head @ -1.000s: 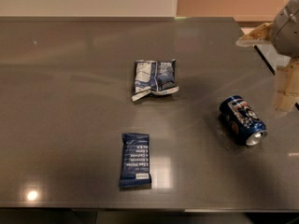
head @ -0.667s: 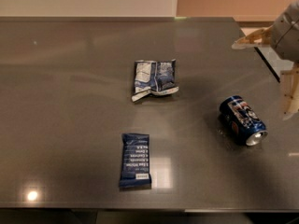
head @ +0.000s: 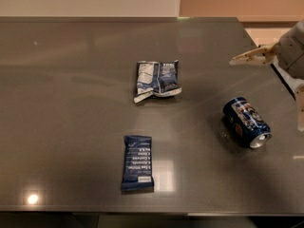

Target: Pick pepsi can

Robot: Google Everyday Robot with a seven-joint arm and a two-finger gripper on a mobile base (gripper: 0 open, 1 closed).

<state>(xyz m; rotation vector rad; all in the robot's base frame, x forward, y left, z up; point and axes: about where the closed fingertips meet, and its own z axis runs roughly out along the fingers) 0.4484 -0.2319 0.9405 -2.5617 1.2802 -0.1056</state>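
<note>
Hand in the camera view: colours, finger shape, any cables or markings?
The hand is at the right edge, beside the pepsi can. It has two slim, tapering cream fingers on a rounded light-grey body. A thin dark line, possibly a cable, runs beneath the body. No markings visible.

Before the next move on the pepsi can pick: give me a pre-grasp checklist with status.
1. Pepsi can located: ok, on its side at the right of the table.
2. Gripper open: ok, fingers spread wide.
3. Gripper around the can: not ok, it sits up and right of it at the frame edge, apart.
4. Clutter near the can: ok, foil bag and snack bar lie well left.
5. Gripper height over the table: cannot tell.
</note>
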